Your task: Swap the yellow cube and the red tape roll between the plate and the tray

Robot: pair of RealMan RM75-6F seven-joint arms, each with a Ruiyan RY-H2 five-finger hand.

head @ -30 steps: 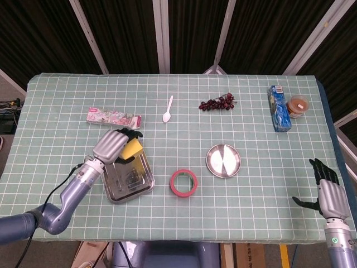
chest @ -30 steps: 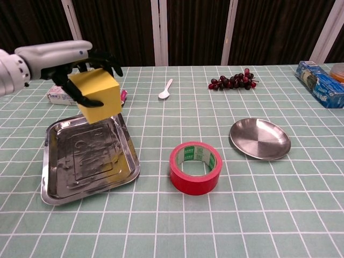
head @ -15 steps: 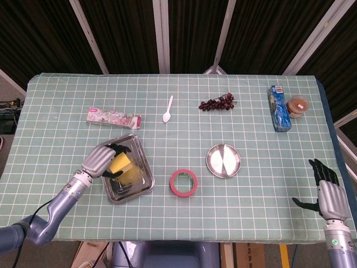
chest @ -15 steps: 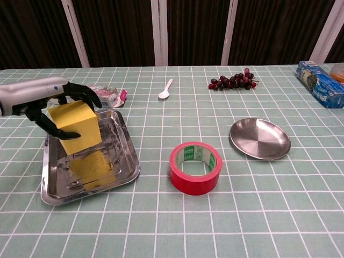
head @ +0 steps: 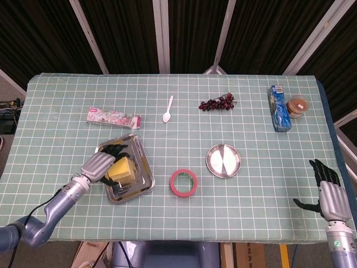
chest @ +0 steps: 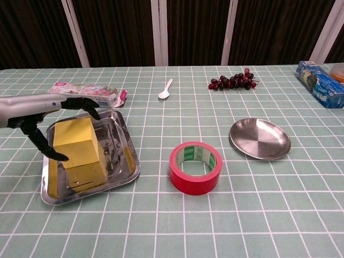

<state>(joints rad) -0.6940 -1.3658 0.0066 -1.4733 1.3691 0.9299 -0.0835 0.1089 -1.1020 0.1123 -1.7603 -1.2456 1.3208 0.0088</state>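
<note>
- Head view: we saw the cube [head: 124, 170] sitting in the tray [head: 142, 177], left of the tape [head: 183, 182].
- Our left hand [head: 99, 166] lay over the cube's left side, fingers [head: 116, 149] draped past its top; we could not tell from here whether it was grasping.
- The plate [head: 223, 161] stood just right of the tape, bare, and apart from it.
- Our right hand [head: 328, 192] hung well right of the tape, over the table's front right corner, fingers apart, holding nothing.
- Chest view: the cube [chest: 76, 142] rested on the tray [chest: 122, 163] floor, left of the tape [chest: 195, 167].
- Our left hand [chest: 40, 107] arched above it, dark fingers [chest: 86, 107] spread around the cube's top and left face; contact was unclear.
- The plate [chest: 260, 139] lay right of the tape.
- The right hand did not show.
</note>
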